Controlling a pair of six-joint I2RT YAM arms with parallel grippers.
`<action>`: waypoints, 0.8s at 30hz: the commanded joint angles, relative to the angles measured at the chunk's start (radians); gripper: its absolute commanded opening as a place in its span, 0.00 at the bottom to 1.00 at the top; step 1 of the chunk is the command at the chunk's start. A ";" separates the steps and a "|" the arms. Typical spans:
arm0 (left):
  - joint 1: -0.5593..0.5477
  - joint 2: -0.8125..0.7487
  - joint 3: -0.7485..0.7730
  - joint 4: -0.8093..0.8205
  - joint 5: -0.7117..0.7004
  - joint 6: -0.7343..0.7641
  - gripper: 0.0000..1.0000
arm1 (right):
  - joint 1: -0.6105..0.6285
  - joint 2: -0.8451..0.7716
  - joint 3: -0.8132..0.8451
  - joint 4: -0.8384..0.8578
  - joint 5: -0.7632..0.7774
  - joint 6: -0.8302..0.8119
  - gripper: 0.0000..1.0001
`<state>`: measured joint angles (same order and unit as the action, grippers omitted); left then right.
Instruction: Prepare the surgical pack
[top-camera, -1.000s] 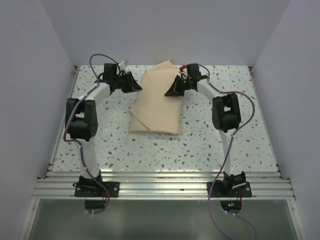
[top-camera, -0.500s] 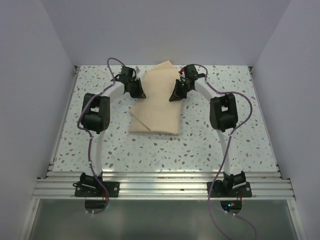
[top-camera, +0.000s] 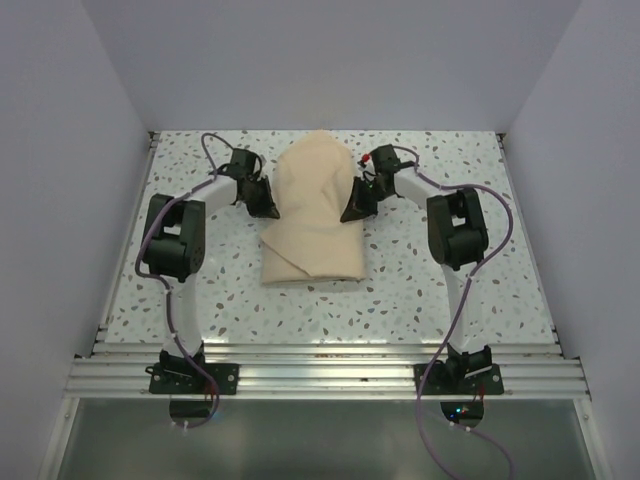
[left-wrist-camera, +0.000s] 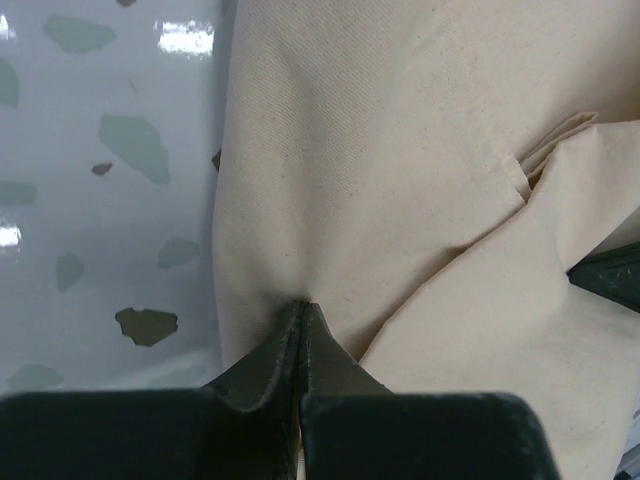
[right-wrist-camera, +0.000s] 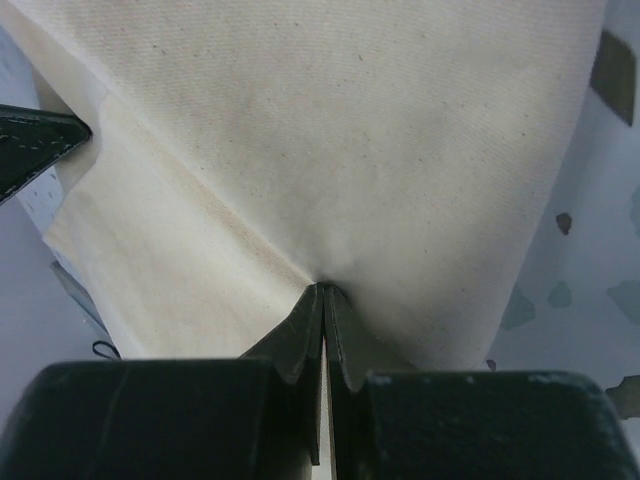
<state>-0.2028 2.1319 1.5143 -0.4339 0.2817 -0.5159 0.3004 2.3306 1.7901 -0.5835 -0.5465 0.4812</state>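
Note:
The surgical pack (top-camera: 312, 215) is a beige cloth bundle in the middle of the table; its far flap still stretches toward the far side. My left gripper (top-camera: 265, 200) is shut on the cloth's left edge (left-wrist-camera: 300, 200). My right gripper (top-camera: 352, 207) is shut on the cloth's right edge (right-wrist-camera: 330, 150). Both sets of jaws pinch the fabric at their tips, as the left wrist view (left-wrist-camera: 303, 305) and the right wrist view (right-wrist-camera: 322, 288) show. The tray, instruments and gauze are hidden.
The speckled white table (top-camera: 420, 290) is walled at the left, right and back. An aluminium rail (top-camera: 320, 365) runs along the near edge, with both arm bases on it.
Both grippers have moved nearer, drawing the cloth with them. The pointed far corner is now a rounded fold.

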 joint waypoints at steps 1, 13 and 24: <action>0.011 -0.021 -0.107 -0.126 -0.061 0.017 0.00 | 0.003 -0.022 -0.069 -0.082 0.016 -0.052 0.02; 0.013 -0.104 0.021 -0.075 0.056 0.097 0.16 | -0.010 -0.073 0.069 0.075 -0.167 0.071 0.06; 0.078 0.037 0.081 0.007 0.178 0.019 0.24 | -0.043 0.140 0.198 0.243 -0.251 0.253 0.10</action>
<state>-0.1654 2.1075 1.6077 -0.4576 0.4023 -0.4644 0.2737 2.4054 1.9923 -0.3965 -0.7521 0.6537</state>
